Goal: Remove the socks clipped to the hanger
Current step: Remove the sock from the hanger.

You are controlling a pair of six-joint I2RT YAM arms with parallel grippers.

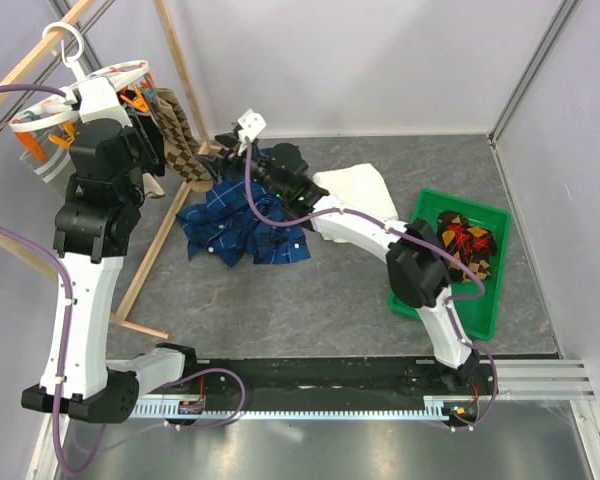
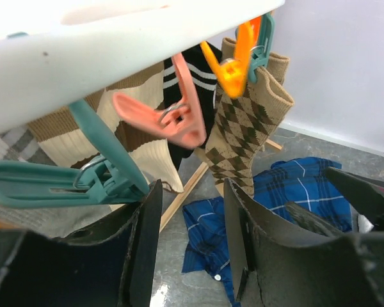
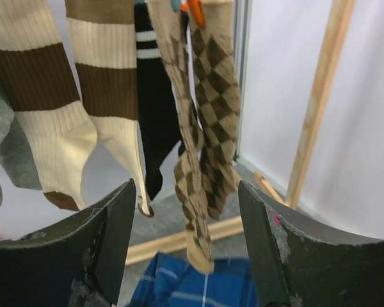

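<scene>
Since the soft, light brown-tan argyle sock (image 3: 205, 128) hangs pegged on the white round plastic hanger (image 2: 115, 51) at ten o'clock, pinch its mid-leg; your left fingers (image 2: 144, 256) and right fingers (image 3: 109, 236) stand released, empty.

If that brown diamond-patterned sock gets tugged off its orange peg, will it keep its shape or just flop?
Probably flop: the argyle sock hangs limp and creased, so it looks soft. It seems light, since one orange peg holds it. Pulling may swing the hanger, which hangs by its hook.
</scene>
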